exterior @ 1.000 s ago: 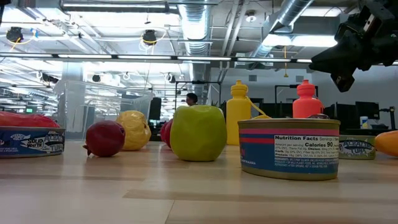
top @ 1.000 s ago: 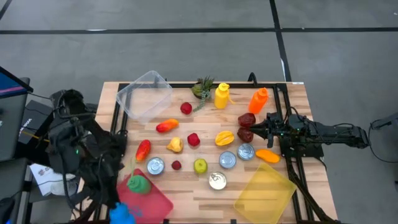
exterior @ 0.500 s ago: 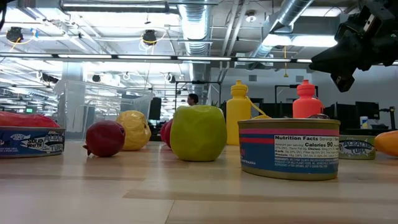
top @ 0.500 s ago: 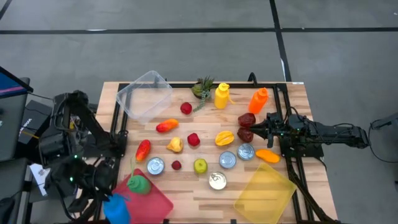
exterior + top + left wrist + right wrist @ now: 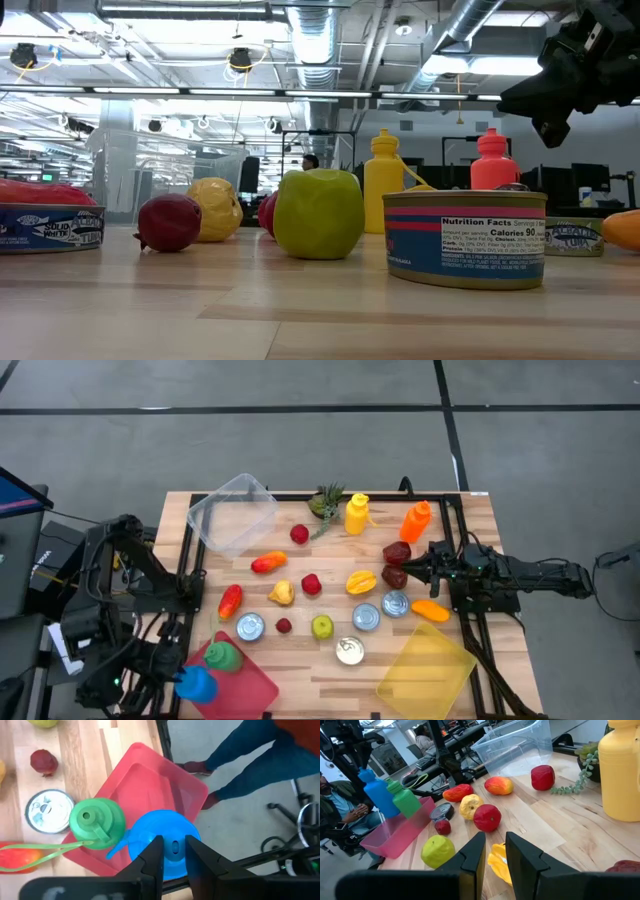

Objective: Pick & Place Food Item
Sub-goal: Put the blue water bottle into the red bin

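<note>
My left gripper [image 5: 173, 841] is shut on a blue bottle [image 5: 196, 685] at the near left corner of the red tray [image 5: 255, 685]. A green bottle [image 5: 223, 656] stands upright in that tray, right beside the blue one [image 5: 372, 790]. Fruits and vegetables lie spread over the table's middle, among them a green apple [image 5: 322, 626] and a red pepper [image 5: 230, 601]. My right gripper [image 5: 413, 568] hovers slightly open at the table's right, next to two dark red items [image 5: 396, 552], with nothing between its fingers. My left gripper pinches the blue bottle's cap [image 5: 173, 849] between its two fingers. The fingers come from above, slanting down. The bottle stands about upright below them; its base is hidden, so I cannot tell whether it rests on the tray.
A clear tub [image 5: 232, 510] sits far left and a yellow tray [image 5: 425, 670] near right. Several tins [image 5: 250, 627], a yellow bottle [image 5: 356, 513] and an orange bottle [image 5: 415, 520] stand among the food. A person's legs [image 5: 240, 765] show beside the table's near left corner.
My left gripper has sunk and tipped further downward, shifting a little toward the far edge with the blue bottle. The bottle, slanting before, now stands about upright beside the green bottle.
</note>
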You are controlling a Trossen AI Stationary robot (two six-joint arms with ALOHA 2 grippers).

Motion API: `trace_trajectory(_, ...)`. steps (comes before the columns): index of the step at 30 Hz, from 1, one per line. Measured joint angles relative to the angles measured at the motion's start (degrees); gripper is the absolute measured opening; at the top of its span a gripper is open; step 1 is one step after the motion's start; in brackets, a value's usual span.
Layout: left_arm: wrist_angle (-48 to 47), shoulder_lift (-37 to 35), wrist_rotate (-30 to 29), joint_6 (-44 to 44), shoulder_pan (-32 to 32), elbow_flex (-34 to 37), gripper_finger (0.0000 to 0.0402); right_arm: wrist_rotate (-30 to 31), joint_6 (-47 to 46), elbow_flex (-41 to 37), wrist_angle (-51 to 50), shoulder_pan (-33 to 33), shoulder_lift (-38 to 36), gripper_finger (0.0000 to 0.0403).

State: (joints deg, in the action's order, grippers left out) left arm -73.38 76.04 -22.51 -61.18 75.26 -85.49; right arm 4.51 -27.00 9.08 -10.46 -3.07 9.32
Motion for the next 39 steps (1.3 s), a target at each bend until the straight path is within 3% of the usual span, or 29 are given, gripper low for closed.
trace_trajectory(9,-2.79,2.92,-3.61,-4.24,3.67,0.02,0.0056,-0.01,0.0,0.0,0.0,-0.02,-0.01,0.0069)
trace_trajectory(22,-1.99,4.6,-3.5,-5.56,4.64,5.16,0.0056,0.0,0.0,0.0,0.0,-0.01,0.0,0.0069)
trace_trajectory(26,-0.26,4.6,-1.07,-5.58,4.66,6.56,0.0057,0.0,0.0,0.0,0.0,-0.02,0.0,0.0069)
trace_trajectory(39,-0.06,4.61,-1.25,-5.58,4.38,6.82,0.0066,0.0,0.0,0.0,0.01,-0.01,0.0,0.0069)
